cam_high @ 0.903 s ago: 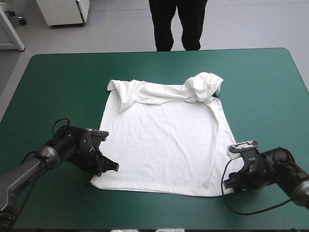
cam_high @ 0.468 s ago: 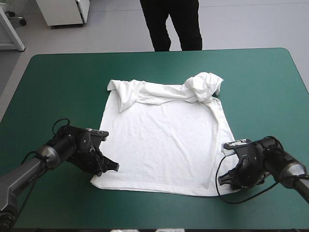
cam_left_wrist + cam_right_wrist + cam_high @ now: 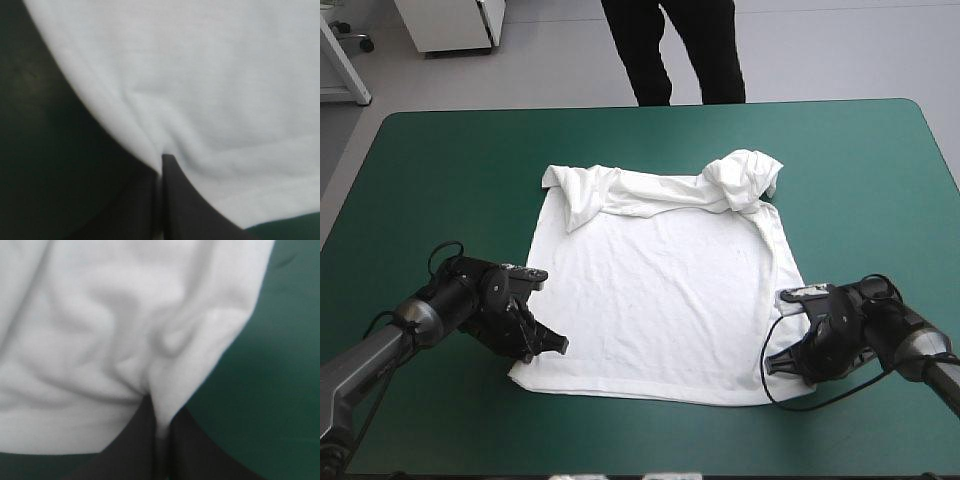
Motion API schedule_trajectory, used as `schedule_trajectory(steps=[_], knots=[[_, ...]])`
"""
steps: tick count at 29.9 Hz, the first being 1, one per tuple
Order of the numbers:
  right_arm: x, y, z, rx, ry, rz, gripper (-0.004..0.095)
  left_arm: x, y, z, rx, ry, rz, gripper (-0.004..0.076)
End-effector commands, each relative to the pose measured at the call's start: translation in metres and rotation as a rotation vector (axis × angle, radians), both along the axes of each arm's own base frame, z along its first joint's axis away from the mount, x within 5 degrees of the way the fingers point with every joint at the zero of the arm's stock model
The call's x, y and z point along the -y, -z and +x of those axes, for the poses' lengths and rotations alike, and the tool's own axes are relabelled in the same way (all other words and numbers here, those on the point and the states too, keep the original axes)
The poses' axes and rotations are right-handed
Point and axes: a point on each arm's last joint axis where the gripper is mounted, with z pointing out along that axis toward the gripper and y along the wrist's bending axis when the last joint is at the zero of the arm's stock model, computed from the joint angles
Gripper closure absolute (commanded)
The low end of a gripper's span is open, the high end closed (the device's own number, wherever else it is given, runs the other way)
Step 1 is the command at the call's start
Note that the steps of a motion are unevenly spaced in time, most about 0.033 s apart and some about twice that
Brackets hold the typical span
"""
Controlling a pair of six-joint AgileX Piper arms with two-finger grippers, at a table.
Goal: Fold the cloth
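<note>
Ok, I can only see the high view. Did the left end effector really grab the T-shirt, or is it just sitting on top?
Observer: It grabbed it. In the left wrist view the left end effector is shut to a point, with the edge of the T-shirt pinched in its tip.
Operator: And the other one?
Observer: In the right wrist view the right end effector is all but shut on a strip of the white cloth, and wrinkles bunch up right at its tip.

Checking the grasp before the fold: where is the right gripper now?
In the high view the right gripper sits at the T-shirt's near right corner, shut on its hem.
</note>
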Motion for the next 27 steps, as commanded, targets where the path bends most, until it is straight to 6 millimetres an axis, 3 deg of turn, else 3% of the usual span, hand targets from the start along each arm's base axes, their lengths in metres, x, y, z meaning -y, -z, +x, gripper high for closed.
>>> schedule_trajectory(steps=[1,5,14,21,27], knots=[[0.000,-0.052,0.011,0.207,-0.009,0.031,0.0925,-0.001,-0.058,-0.006,0.166,0.009,-0.064,0.0733],[0.002,-0.104,0.009,0.323,-0.013,0.049,0.0925,-0.005,-0.112,-0.017,0.298,0.017,-0.110,0.0733],[0.013,-0.226,-0.019,0.674,-0.001,0.143,0.0925,-0.021,-0.232,-0.053,0.683,0.022,-0.232,0.0733],[0.026,-0.319,-0.054,1.022,0.012,0.231,0.0925,-0.029,-0.314,-0.071,1.091,0.043,-0.352,0.0733],[0.036,-0.380,-0.085,1.361,0.016,0.333,0.0925,-0.040,-0.374,-0.099,1.423,0.064,-0.436,0.0733]])
